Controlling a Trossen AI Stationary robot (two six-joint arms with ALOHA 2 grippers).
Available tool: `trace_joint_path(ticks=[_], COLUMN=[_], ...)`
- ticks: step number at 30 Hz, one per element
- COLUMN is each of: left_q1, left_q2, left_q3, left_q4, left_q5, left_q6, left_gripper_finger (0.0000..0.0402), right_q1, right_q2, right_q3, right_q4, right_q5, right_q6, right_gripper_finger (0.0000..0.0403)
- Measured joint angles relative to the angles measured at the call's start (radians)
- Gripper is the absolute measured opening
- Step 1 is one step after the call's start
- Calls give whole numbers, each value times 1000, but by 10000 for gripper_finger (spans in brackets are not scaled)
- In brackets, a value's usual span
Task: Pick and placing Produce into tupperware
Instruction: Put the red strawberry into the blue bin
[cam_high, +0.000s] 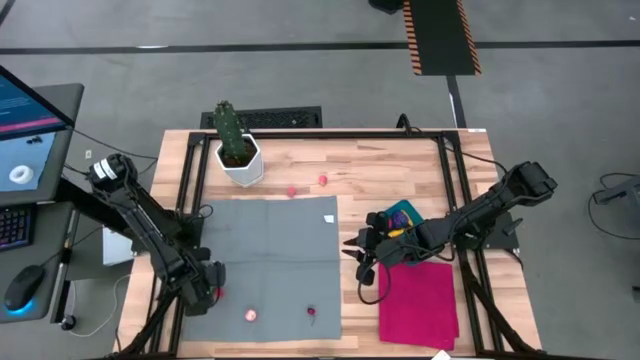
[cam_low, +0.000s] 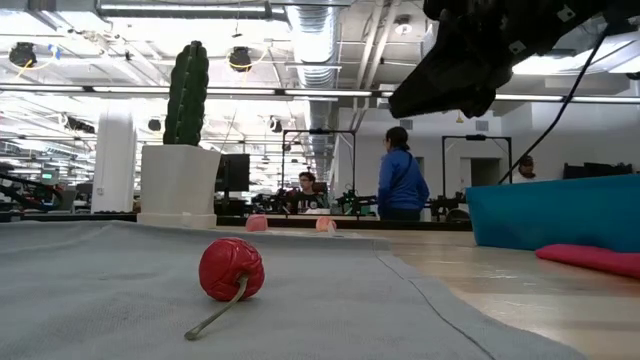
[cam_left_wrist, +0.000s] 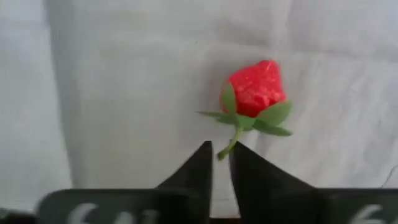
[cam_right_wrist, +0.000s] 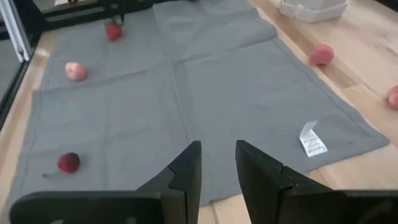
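The left fingers (cam_left_wrist: 221, 158) stand nearly closed, pinching the thin green stem of a small red toy strawberry (cam_left_wrist: 255, 90) lying just ahead of their tips on the grey cloth (cam_left_wrist: 137, 93). The right fingers (cam_right_wrist: 217, 158) hang part open and empty over the cloth's edge, with the teal rectangular plastic tub (cam_high: 400, 215) behind them on the wooden desk (cam_high: 390, 165).

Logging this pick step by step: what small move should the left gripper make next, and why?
Probably finish pinching, then lift straight up. The left gripper has its fingertips nearly shut around the green stem of the strawberry, which lies on the gray cloth, far from the teal tub.
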Motion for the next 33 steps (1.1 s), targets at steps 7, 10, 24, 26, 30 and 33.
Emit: trace_joint_path(ticks=[7, 10, 24, 26, 30, 33], left_q1=[28, 30, 59, 63, 69, 78], left_q2=[0, 0, -1, -6, -60, -143], left_q3=[0, 0, 149, 184, 213, 215], left_q4=[57, 57, -86, -86, -31, 28], left_q5=[-16, -20, -350, -414, -531, -588], left_q6=[58, 70, 212, 248, 321, 380], left_gripper_finger=[4, 3, 0, 0, 0, 0], right_q1=[-2, -2, -9, -9, -20, -25], right_q2=[0, 0, -3, -20, -93, -175], right_q3=[0, 0, 0, -2, -1, -1], right_q4=[17, 13, 15, 11, 14, 14], right_q5=[-2, -2, 18, 23, 24, 26], right_q6=[2, 2, -101, -158, -229, -306], right_gripper_finger=[120, 120, 120, 120, 120, 120])
